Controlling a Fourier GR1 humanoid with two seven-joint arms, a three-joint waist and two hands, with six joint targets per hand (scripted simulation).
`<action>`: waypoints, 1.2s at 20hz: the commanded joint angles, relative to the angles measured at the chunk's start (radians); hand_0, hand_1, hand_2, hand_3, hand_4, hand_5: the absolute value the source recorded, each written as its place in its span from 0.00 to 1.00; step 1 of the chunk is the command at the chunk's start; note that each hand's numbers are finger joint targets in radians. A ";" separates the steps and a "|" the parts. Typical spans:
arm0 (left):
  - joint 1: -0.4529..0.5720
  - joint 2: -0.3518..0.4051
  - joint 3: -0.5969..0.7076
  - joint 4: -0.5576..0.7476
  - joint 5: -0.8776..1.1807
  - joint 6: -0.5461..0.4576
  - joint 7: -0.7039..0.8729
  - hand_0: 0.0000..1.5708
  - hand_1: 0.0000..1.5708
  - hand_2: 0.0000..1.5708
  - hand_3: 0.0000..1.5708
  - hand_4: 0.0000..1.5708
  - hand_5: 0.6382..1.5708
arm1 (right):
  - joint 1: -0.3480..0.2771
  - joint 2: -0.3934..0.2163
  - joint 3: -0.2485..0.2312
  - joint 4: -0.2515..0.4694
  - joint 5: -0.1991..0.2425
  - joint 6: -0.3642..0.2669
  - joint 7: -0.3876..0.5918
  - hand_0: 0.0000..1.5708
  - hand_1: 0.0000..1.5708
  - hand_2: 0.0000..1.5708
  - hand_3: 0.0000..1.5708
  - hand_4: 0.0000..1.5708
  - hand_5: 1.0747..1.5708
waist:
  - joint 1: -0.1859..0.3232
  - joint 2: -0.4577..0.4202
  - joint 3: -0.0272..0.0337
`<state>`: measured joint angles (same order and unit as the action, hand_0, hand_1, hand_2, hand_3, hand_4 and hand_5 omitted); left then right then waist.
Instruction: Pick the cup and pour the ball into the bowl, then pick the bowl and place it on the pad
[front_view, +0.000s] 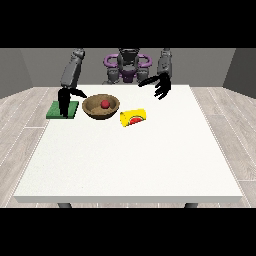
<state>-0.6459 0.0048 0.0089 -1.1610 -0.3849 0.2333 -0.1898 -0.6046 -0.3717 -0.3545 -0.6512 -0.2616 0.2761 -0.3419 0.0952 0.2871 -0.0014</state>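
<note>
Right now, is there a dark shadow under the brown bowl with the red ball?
In the front view, the round brown wooden bowl casts only a thin, soft shadow on the white table; the small red ball is evenly lit, without glare.

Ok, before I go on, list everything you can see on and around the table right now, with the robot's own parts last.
Table: one, white, fills the middle of the view.
Pad: one, green, flat on the table's far corner at the view's left.
Bowl: one, brown, on the table just right of the pad, not on it.
Ball: one, red, inside the bowl.
Cup: one, yellow, lying on its side right of the bowl.
Hand at the view's left: black, pointing down over the pad.
Hand at the view's right: black, fingers spread, raised above the table, holding nothing.
</note>
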 joint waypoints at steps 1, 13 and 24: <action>0.061 0.002 0.047 0.094 0.061 -0.019 -0.084 0.00 0.00 0.00 0.00 0.00 0.95 | 0.021 0.098 0.073 -0.039 0.039 -0.061 0.040 0.00 0.00 0.00 0.00 0.01 0.94 | -0.055 -0.074 0.0007; -0.002 0.015 -0.033 -0.110 0.060 -0.063 0.033 0.00 0.00 0.00 0.00 0.00 0.98 | 0.040 0.029 -0.012 0.173 0.002 0.030 -0.178 0.00 0.00 0.00 0.00 0.15 0.95 | 0.050 0.036 0.0031; -0.017 0.061 -0.002 -0.080 0.107 -0.147 0.062 0.00 0.00 0.00 0.00 0.00 0.99 | -0.022 0.139 0.005 0.143 -0.019 -0.065 -0.070 0.00 0.00 0.00 0.00 0.15 0.92 | 0.083 -0.035 0.0008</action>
<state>-0.6478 0.0269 -0.0305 -1.2643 -0.3164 0.1379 -0.1403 -0.5930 -0.3044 -0.3646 -0.5304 -0.2689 0.2445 -0.4893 0.1629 0.2808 -0.0241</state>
